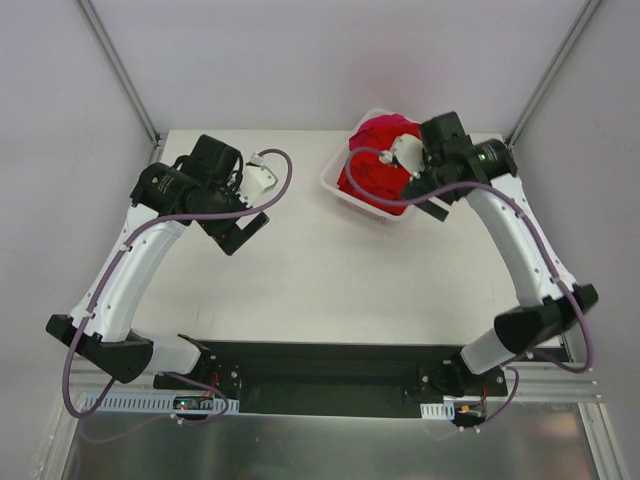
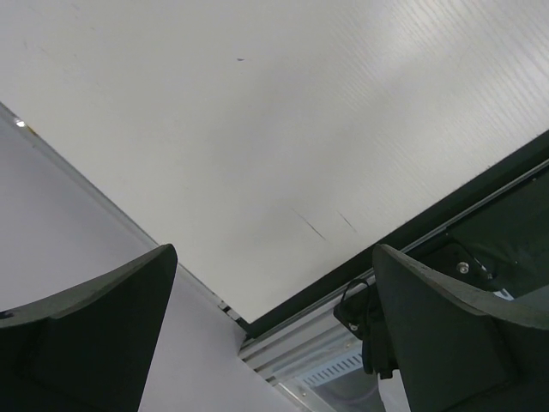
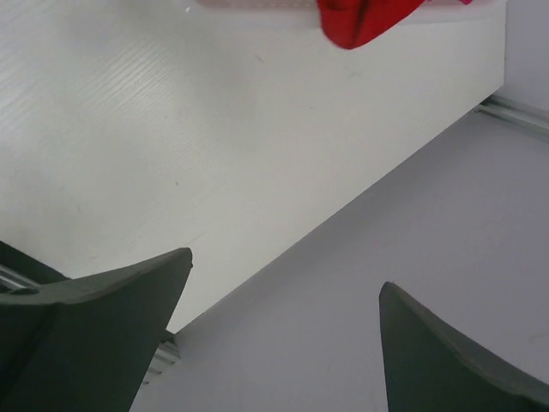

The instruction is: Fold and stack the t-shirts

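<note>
— So, where are the soft red and magenta-pink cloth t-shirts?
— Bunched in a heap inside the white slotted plastic basket, which stands at the far right of the flat white table. The pink one lies at the far side of the heap, the red ones nearer. None lies folded yet.
— And the arms?
— The black two-fingered left pincer hangs over the left part of the table, well apart from the basket, its fingers spread wide, gripping nothing. The black right pincer hovers at the basket's right side, likewise released and empty; a fold of the red t-shirts shows at the top edge of its wrist view
</note>
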Robot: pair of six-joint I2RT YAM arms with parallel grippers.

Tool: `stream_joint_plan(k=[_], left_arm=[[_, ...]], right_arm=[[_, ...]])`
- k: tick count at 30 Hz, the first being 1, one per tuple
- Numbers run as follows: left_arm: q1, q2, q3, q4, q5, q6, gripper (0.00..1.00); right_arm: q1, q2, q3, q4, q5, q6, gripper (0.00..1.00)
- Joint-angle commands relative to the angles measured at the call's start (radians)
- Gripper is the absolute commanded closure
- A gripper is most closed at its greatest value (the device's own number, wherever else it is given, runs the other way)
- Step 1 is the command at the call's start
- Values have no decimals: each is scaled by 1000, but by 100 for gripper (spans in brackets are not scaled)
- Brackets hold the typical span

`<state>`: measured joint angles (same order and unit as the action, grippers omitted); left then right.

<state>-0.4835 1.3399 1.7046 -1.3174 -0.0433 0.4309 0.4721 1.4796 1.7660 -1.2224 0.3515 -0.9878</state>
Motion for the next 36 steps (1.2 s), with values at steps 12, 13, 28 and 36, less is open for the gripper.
stream_joint_plan(k=[12,13,28,36], left_arm=[[174,-125,-65,143,-193,75,1],[174,-151,-109,165,-208,109,1],[258,-165,-92,164,-262,85,1],[304,-159,-60,150,-247,74,1]], right_arm=[[-177,644,498,306,-125,203,4],[-187,630,469,369,-103,193,4],[-230,674,380,561,-245,224,4],[-247,720,382,448,-342,184,2]])
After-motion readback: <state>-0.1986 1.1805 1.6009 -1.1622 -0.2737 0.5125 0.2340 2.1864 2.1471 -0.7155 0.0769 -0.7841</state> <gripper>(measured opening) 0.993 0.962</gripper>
